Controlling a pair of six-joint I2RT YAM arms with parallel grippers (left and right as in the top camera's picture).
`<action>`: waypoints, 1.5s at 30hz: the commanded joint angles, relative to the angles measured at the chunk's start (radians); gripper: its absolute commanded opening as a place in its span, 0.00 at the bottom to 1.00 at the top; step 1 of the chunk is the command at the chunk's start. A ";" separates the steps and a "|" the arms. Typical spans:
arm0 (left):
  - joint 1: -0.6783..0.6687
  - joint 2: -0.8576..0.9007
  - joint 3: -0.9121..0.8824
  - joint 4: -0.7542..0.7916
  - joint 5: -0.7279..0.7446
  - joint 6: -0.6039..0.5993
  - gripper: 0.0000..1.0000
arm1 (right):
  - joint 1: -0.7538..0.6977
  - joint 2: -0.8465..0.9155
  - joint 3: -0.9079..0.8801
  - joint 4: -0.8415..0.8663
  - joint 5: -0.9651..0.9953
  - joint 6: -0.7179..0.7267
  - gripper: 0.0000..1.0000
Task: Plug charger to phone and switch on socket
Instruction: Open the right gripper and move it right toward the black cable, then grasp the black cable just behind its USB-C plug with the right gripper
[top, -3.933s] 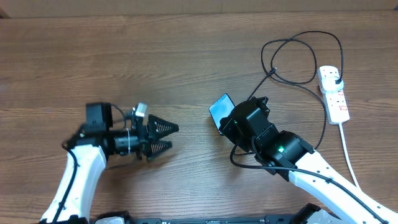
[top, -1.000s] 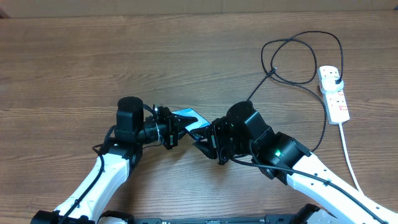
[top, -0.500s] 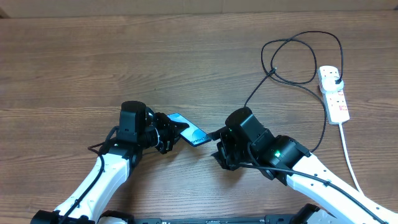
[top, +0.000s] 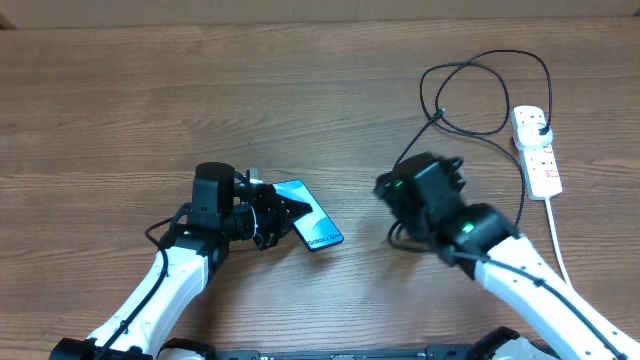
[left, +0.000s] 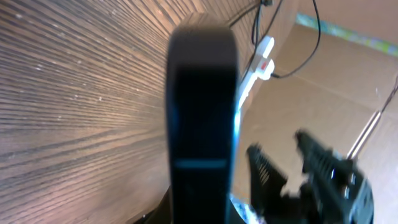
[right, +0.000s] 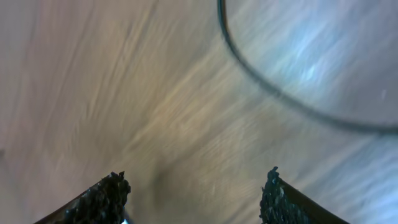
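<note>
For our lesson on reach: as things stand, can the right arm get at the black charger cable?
Probably yes. The right arm has its jaws open and empty, and the charger cable lies bare on the table just ahead of them, nothing between.

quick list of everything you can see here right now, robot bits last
flat rectangular smartphone with a light blue screen: one, blue with a dark rim, centre-left of the table, one end in the left hand
long thin black charger cable: one, black, looping at the far right, next to the strip
white elongated power strip with red markings: one, white, right edge
thick white cord: one, white, running from the strip toward the near edge
wooden table: one, brown, under everything
left hand: one, black, shut on the smartphone
right hand: one, black, open and empty, over the table near the cable
</note>
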 joint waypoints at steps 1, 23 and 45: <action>0.000 -0.002 0.012 0.008 0.056 0.053 0.04 | -0.146 0.047 0.010 0.054 -0.153 -0.256 0.69; 0.000 -0.002 0.012 0.008 0.029 0.053 0.05 | -0.417 0.610 0.087 0.688 -0.209 -0.518 0.58; 0.000 -0.002 0.012 0.008 0.006 0.051 0.04 | -0.407 0.779 0.087 0.865 -0.113 -0.526 0.46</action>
